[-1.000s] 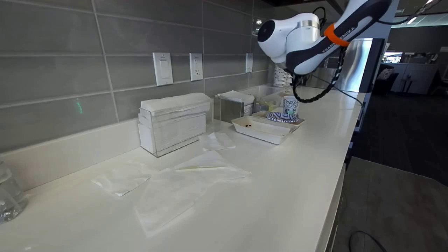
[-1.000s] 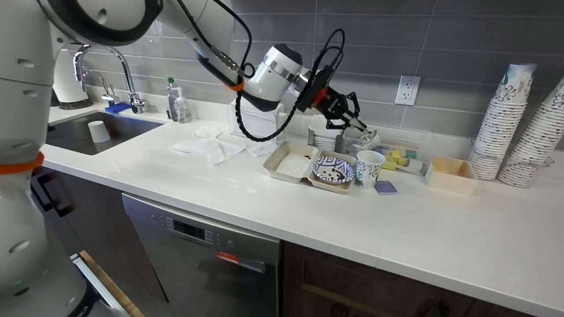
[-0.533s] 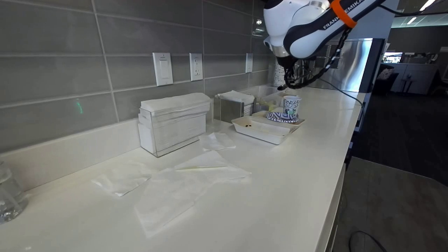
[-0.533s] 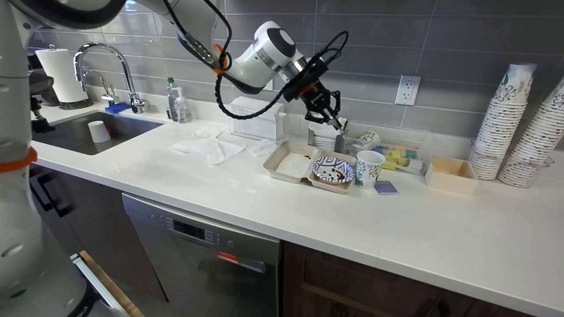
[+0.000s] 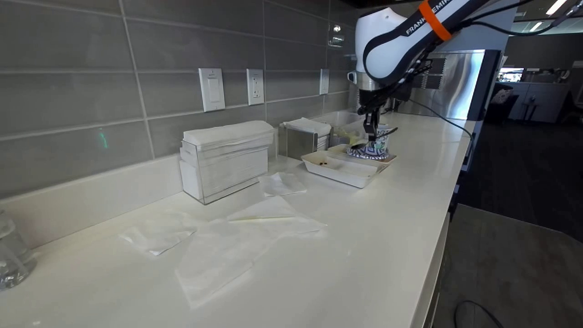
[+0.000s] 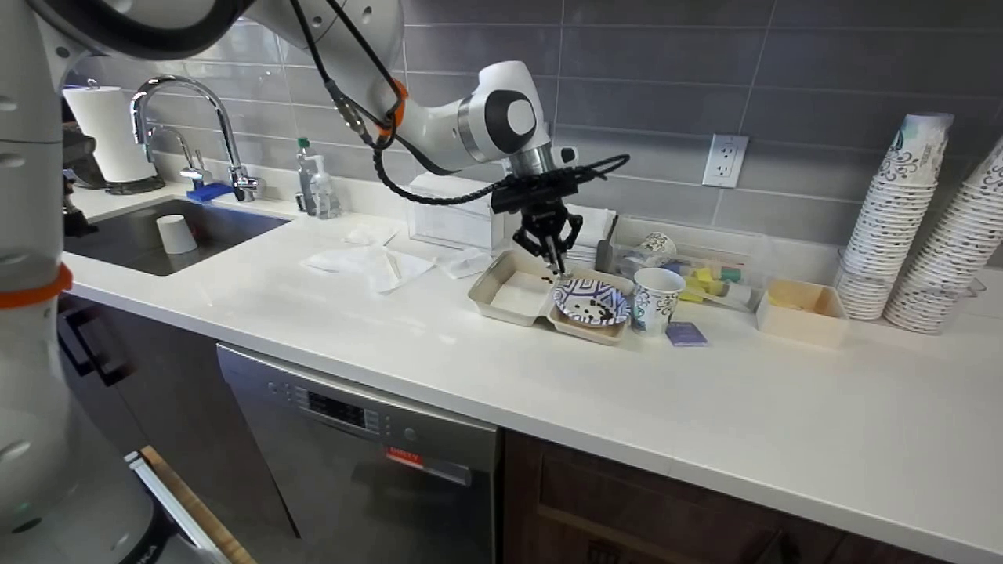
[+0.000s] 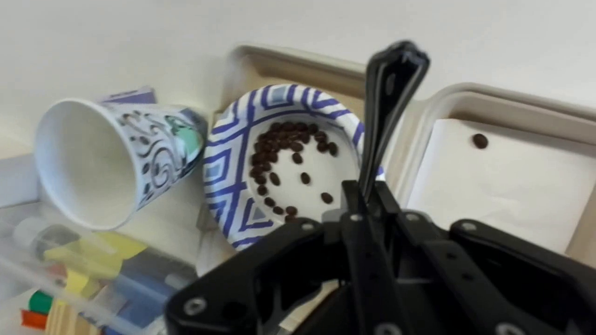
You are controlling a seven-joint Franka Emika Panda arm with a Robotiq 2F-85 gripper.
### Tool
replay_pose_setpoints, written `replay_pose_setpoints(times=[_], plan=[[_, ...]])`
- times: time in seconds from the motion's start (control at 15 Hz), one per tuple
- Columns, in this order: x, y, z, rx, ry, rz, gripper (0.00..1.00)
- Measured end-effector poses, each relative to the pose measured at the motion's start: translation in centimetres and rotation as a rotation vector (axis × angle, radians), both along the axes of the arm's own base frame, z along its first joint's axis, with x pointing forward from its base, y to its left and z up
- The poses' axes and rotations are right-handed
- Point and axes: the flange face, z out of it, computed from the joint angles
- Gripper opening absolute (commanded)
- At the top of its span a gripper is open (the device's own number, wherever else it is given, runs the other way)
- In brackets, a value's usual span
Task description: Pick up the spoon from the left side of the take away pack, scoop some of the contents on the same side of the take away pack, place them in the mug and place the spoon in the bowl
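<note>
My gripper [image 7: 368, 190] is shut on a black spoon [image 7: 391, 97], with the handle end showing beyond the fingertips in the wrist view. In an exterior view the spoon [image 5: 388, 132] lies across the fingertips [image 5: 372, 136], its head lower. The gripper [image 6: 559, 270] hangs above the take away pack [image 6: 501, 313], near the bowl's side edge. The blue-and-white bowl [image 7: 223, 149] stands in one compartment and holds dark beans. The other compartment [image 7: 512, 186], lined with white paper, shows a bean. The patterned white mug [image 6: 657, 301] stands upright beside the bowl's compartment; it also shows in the wrist view [image 7: 158, 149].
A clear box of small items [image 6: 705, 266] and napkin holders [image 6: 458, 215] stand along the wall behind the pack. A beige tub [image 6: 807, 313] and tall cup stacks [image 6: 893, 219] stand further along. A purple packet [image 6: 686, 334] lies beside the mug.
My gripper has come down from above the clear box and napkins to above the take away pack. It has turned from tilted to pointing down. The pack, bowl and mug have not moved.
</note>
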Motion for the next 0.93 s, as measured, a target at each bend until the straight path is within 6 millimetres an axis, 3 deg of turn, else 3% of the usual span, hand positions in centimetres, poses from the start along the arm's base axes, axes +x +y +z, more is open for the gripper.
replay_pose_setpoints(times=[0.27,0.53,0.93], plan=[[-0.3,-2.7,-2.0,0.191,-0.021,-0.139,0.02],[-0.2,-5.2,-1.7,0.351,-0.135,-0.269,0.02],[0.6,-6.2,-1.3,0.48,-0.285,-0.355,0.02]])
